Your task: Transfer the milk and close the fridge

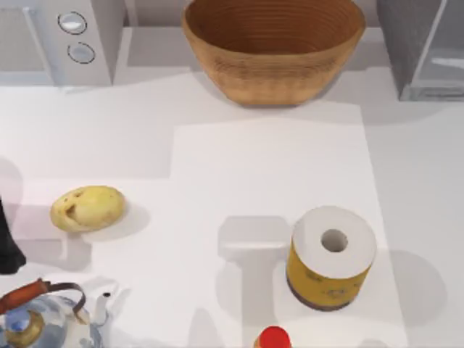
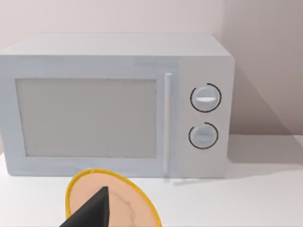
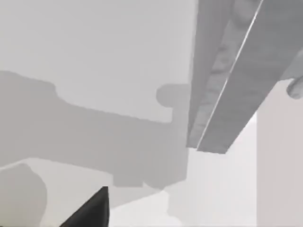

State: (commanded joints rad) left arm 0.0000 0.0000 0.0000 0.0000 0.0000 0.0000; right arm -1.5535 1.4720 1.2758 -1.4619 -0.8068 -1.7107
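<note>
The milk is out of view. The fridge [image 1: 420,51] stands at the table's far right corner, a dark-grey box with a paler door panel [image 1: 446,69] in a light frame. In the right wrist view the fridge [image 3: 236,80] is a grey slab with a light edge above the white table, and a dark tip of my right gripper [image 3: 90,210] pokes in close to the camera. Whether the door is open I cannot tell. My left arm [image 1: 7,243] sits at the table's left edge, and the dark tip of my left gripper [image 2: 94,213] faces the microwave.
A light-grey microwave [image 1: 69,40] with two dials stands far left, a wicker basket [image 1: 274,51] far middle. A potato [image 1: 87,209] lies left, a yellow-wrapped paper roll [image 1: 331,257] near right, a red cap [image 1: 274,338] and a kettle [image 1: 43,319] at the front edge. A yellow-rimmed round thing [image 2: 123,203] lies before the microwave [image 2: 113,109].
</note>
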